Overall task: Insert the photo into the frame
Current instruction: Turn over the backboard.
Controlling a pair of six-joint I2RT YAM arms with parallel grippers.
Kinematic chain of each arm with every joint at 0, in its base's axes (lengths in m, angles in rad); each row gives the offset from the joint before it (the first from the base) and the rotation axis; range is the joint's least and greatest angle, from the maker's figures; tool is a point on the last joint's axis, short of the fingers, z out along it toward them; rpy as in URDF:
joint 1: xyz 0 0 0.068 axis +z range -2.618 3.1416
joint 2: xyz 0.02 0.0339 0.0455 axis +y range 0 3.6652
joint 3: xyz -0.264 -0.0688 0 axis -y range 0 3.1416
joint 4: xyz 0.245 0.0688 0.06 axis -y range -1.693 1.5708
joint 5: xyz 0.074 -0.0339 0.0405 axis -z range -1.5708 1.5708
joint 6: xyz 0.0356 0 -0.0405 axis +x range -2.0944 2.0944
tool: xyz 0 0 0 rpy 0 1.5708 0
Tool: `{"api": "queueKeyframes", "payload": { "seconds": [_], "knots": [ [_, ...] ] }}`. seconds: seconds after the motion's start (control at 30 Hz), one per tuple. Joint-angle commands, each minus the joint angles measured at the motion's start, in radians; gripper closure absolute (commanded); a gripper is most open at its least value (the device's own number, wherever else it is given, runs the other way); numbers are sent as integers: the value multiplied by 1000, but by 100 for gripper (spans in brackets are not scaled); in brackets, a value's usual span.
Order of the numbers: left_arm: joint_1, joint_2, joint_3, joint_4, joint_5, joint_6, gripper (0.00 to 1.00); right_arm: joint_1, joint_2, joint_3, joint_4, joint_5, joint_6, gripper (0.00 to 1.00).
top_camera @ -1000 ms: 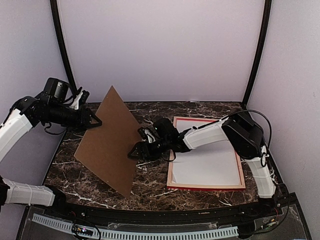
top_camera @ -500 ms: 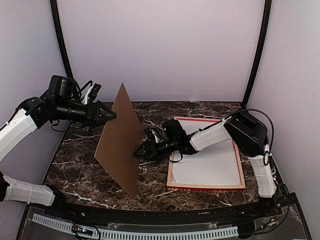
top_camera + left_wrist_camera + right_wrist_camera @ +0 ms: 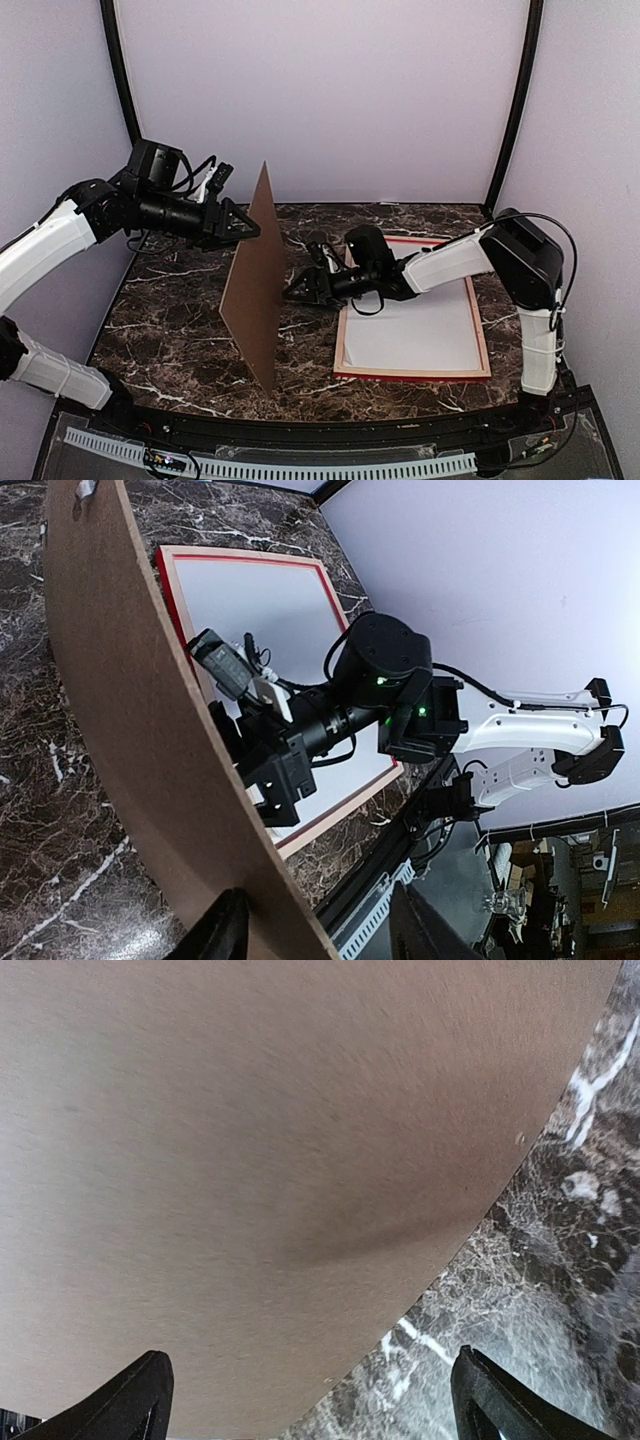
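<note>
The frame lies flat

On the counter stands a brown board. The red frame lies just right of the wide-open right pincer. The left pincer is at the board's top edge; grip unclear.

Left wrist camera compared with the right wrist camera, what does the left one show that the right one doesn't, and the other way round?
Only the left wrist view shows the frame lying flat with a white sheet in it, plus the right arm and right hand at the brown board. Only the right wrist view shows that hand's own fingers spread wide, with the board's face filling most of the picture. Both share the board and the marble table.
</note>
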State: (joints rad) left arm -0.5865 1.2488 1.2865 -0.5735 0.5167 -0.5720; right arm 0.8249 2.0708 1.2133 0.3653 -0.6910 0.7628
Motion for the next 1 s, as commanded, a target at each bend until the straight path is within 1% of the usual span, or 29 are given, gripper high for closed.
{"api": "queueKeyframes", "payload": {
  "seconds": [0.0,0.27,0.47,0.57,0.63,0.77,0.87,0.97],
  "knots": [
    [-23,24,47,23,-11,0,50,-29,-118,-17,-6,-3,-19,2],
    [-57,61,76,35,-26,-2,50,-42,-234,49,-107,3,-11,3],
    [-75,82,79,49,-26,-4,50,-50,-288,179,-216,38,0,4],
    [-84,91,77,60,-29,-7,50,-50,-281,276,-299,59,-9,4],
    [-90,97,76,71,-27,-11,50,-50,-260,364,-351,66,-19,5],
    [-107,112,77,86,-27,-16,50,-51,-218,487,-450,77,-31,6],
    [-119,124,77,96,-27,-18,50,-50,-190,547,-514,87,-41,7],
    [-125,133,78,108,-25,-21,50,-50,-177,561,-552,105,-46,8]
  ]
}}
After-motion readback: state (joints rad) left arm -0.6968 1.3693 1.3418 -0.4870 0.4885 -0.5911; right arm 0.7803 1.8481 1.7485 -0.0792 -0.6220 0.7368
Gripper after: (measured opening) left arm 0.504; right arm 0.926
